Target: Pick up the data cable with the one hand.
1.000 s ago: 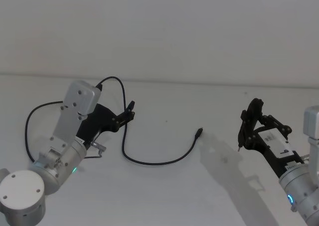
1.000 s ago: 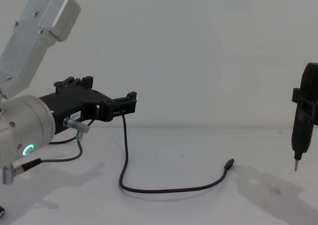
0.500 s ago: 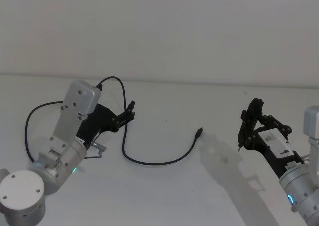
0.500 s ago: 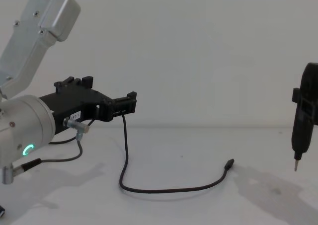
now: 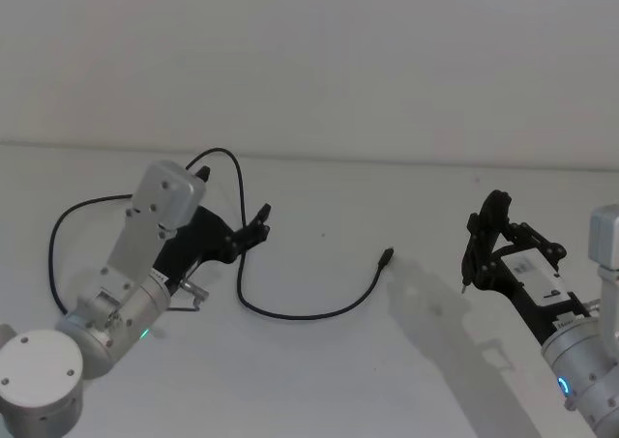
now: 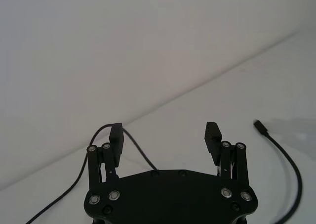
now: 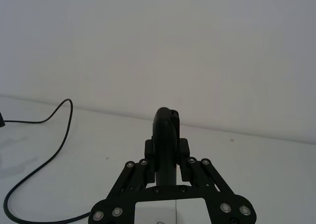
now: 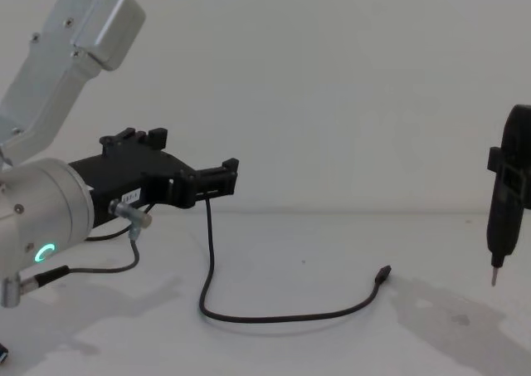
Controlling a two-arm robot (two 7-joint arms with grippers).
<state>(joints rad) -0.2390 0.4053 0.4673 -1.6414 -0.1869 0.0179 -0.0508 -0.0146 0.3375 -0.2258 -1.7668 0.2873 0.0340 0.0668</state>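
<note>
White table (image 5: 319,380): thin data cable (image 5: 290,314) loops by angular black left pincer (image 6: 164,135).

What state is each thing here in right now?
left gripper: open, above the cable, holding nothing.
right gripper: shut on a black tool.
data cable: lying loose on the table, not gripped.

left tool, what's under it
The thin black data cable runs across the white table beneath the black left tool, jaws open; the stretch under the silver arm is covered. At right, the right tool holds a slim black pointed rod.
</note>
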